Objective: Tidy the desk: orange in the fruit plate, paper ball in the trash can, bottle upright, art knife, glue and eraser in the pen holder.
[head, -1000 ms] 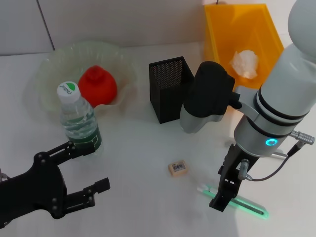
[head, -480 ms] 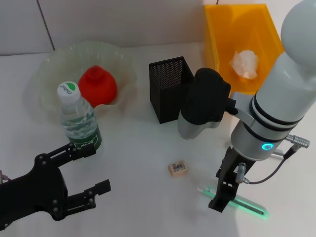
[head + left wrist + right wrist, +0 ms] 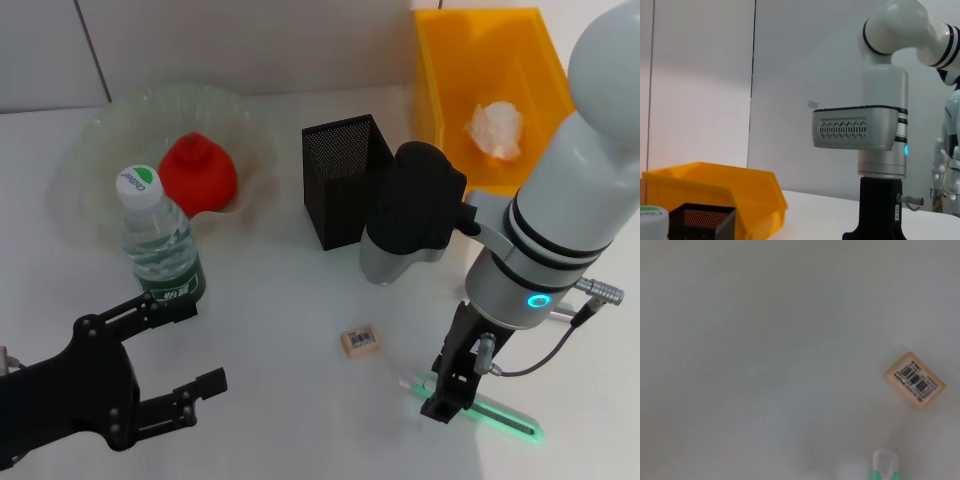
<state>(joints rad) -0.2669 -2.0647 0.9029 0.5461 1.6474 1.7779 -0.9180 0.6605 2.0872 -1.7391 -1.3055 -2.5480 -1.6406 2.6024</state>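
**Right arm poised over the green knife**

On the near right of the counter point(image 3: 290, 300), the right gripper point(image 3: 444, 398) stands directly above the green art knife point(image 3: 500, 418), which lies flat, its white-tipped end toward the eraser point(image 3: 360, 340). Whether its fingers are parted or closed cannot be told here. The left gripper point(image 3: 165, 365) hovers low beside the upright bottle point(image 3: 160, 245), fingers spread and grasping nothing. The orange point(image 3: 198, 172) sits in the fruit plate point(image 3: 100, 130); the paper ball point(image 3: 497, 128) lies in the yellow bin point(image 3: 440, 90); no glue is visible.

The step in hand appears to be picking up the knife. To do it well, the fingers should straddle the thin handle across its width, near mid-length, and press down to the counter before closing, since a flat, slim tool slips easily. It must then tip upright to enter the mesh pen holder point(image 3: 345, 180).
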